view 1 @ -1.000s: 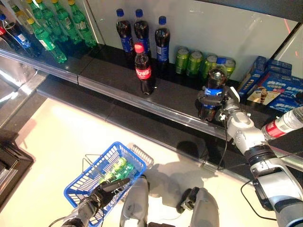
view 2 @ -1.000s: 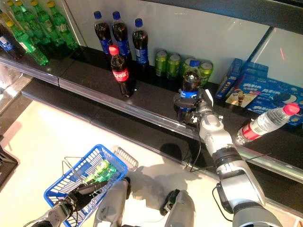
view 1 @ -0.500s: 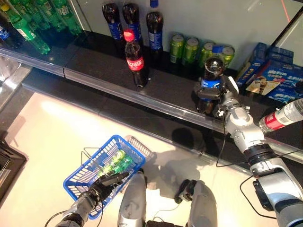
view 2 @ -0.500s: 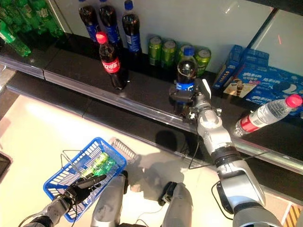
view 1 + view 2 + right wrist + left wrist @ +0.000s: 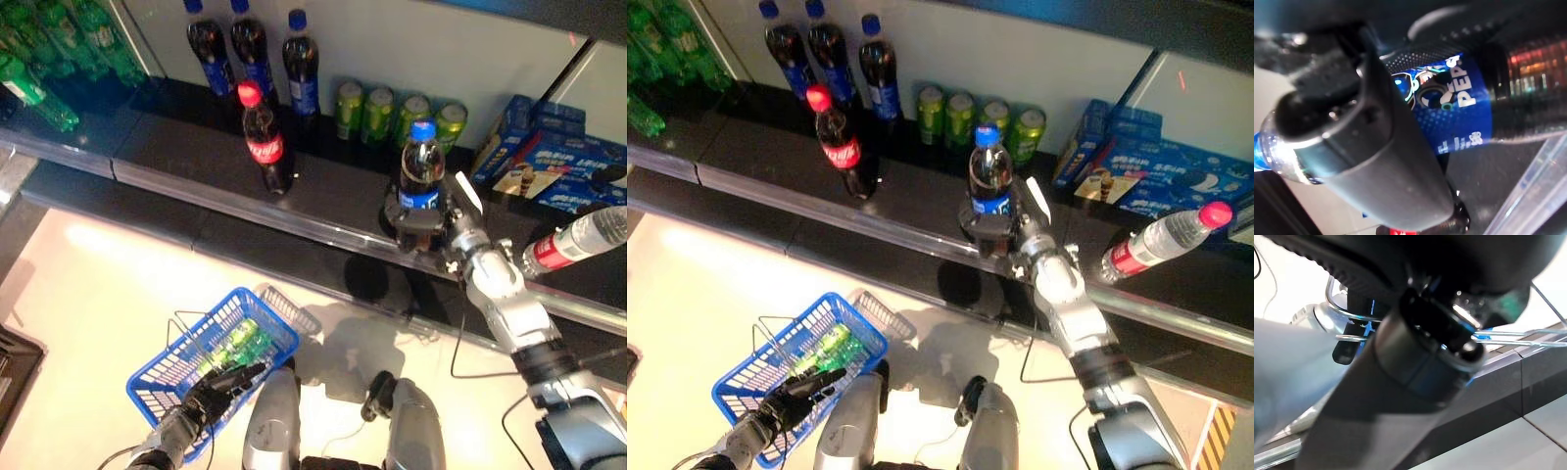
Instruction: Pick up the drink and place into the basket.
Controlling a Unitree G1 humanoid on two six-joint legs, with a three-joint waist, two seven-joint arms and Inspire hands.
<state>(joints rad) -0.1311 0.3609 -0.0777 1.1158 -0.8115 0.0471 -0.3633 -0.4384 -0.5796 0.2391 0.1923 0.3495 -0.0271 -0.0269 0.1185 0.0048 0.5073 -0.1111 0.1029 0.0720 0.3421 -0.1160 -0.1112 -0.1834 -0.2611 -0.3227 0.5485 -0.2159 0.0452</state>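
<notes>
The blue basket (image 5: 211,352), w/ green bottles (image 5: 235,344) inside, is gripped at its handle by the left hand (image 5: 217,389), while beyond it, on the dark shelf (image 5: 323,191), the blue-capped cola bottle (image 5: 421,176) is clasped upright by the right hand (image 5: 431,223).

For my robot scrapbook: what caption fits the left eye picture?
Right hand grips a blue-capped cola bottle on the shelf; left hand holds the blue basket.

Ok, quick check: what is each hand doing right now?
Left hand: shut on the wire handle of the blue plastic basket.
Right hand: shut on the dark cola bottle with the blue cap and blue label.
</notes>
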